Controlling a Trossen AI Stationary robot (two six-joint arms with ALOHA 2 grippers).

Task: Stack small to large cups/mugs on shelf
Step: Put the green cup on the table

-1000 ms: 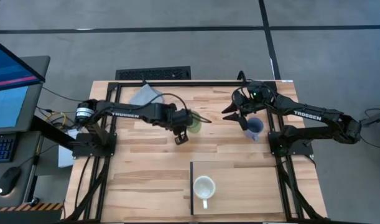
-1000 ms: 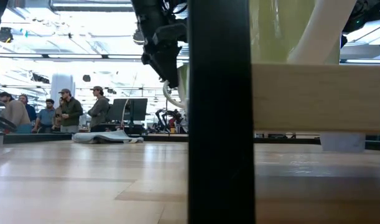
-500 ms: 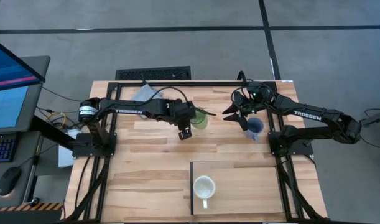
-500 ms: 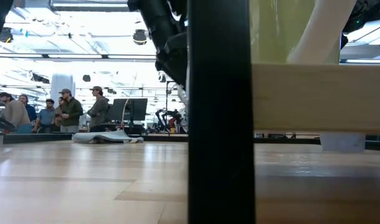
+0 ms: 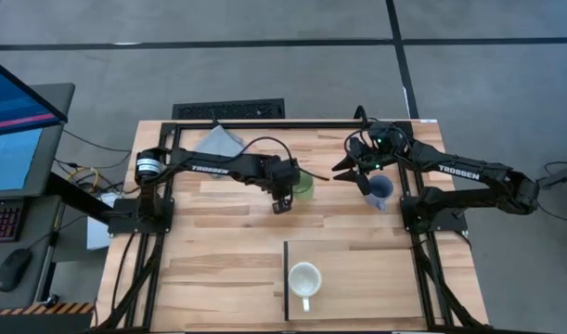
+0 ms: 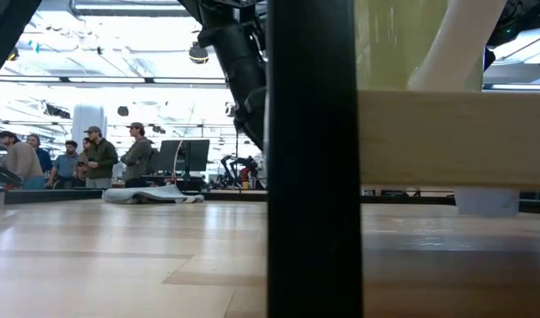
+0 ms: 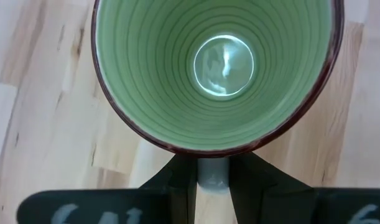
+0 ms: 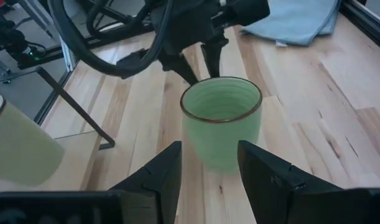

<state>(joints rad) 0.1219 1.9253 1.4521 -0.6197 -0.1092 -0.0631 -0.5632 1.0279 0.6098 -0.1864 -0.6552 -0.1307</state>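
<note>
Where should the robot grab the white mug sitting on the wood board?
Probably by its handle, coming straight down from above. The white mug stands upright on the shelf, mouth up, and the handle sticks out on the side away from the arms, with nothing around it. The left gripper is busy holding the green mug.

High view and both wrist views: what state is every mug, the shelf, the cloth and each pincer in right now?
Bright green ribbed mug: upright, empty, gripped.
Left pincer: shut on the green mug.
Right pincer: open, empty.
Blue-grey mug: on the table, ungripped.
Cream-white mug: upright, empty, on the shelf.
Light-wood shelf panel: flat, holding one mug.
Grey cloth: lying at the table's far edge.
</note>
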